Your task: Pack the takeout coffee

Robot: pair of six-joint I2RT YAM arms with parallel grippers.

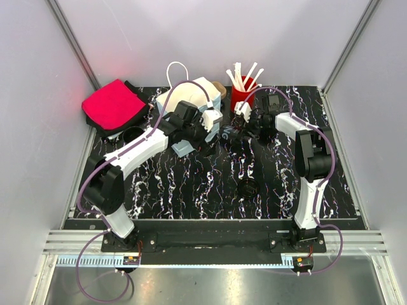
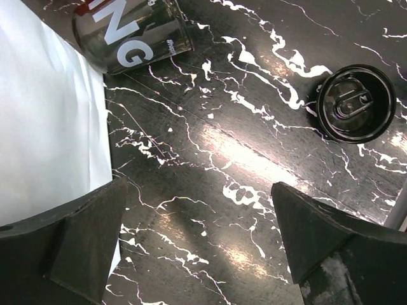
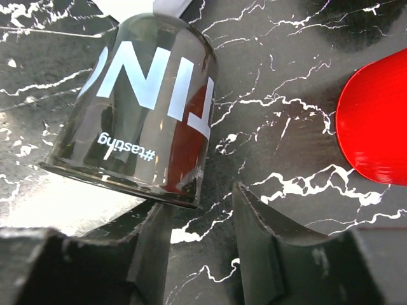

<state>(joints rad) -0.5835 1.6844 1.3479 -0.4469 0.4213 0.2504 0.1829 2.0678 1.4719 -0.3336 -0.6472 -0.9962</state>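
The takeout coffee (image 2: 356,101), a lettered black cup without its lid, lies on its side on the marbled counter (image 1: 191,184), close to the red cup of stirrers (image 1: 241,95), on its near side. Neither hand holds it. The left hand (image 2: 197,241) gapes wide over bare counter. The right hand (image 3: 206,216), half-closed on nothing, sits by the lettered black cup (image 3: 140,108) near the red cup. The coffee is likely light, thin-walled and crushable, with its lid lying apart. The 2 fingers should clasp the body gently and set it upright.
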